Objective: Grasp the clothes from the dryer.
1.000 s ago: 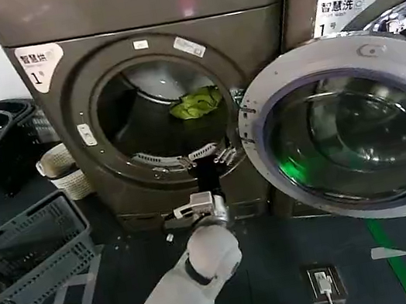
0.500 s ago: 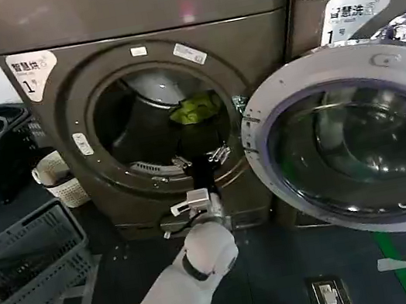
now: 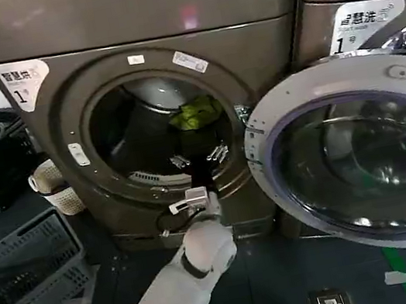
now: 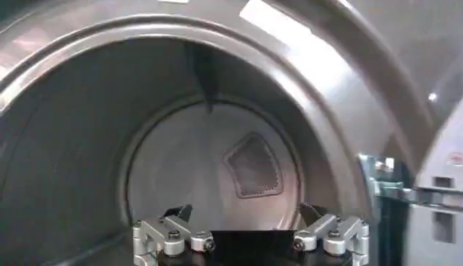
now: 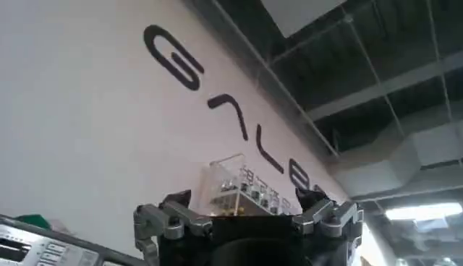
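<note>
i'm looking at the dryer (image 3: 158,120), the big bronze-grey machine marked "1", with its round door (image 3: 361,155) swung wide to my right. that door is my first worry: it hangs close beside the left arm's path, and a sideways drift on the way in or out could knock it. next is the drum mouth (image 3: 153,129); the left gripper (image 3: 199,156) sits right at the lower lip of the opening, jaws spread apart and empty, and in the left wrist view the left gripper (image 4: 249,235) faces the bare back wall of the drum with no cloth ahead of it. so i judge the aim is off: the clothes (image 3: 197,111) lie deeper in, toward the right side of the drum and above the gripper. pushing straight on could close on nothing or scrape the rim. the bundle is small and soft, so a shallow pinch might catch only a fold and let it slip. the right gripper (image 5: 246,217) is parked, pointing up at a wall, jaws released.
</note>
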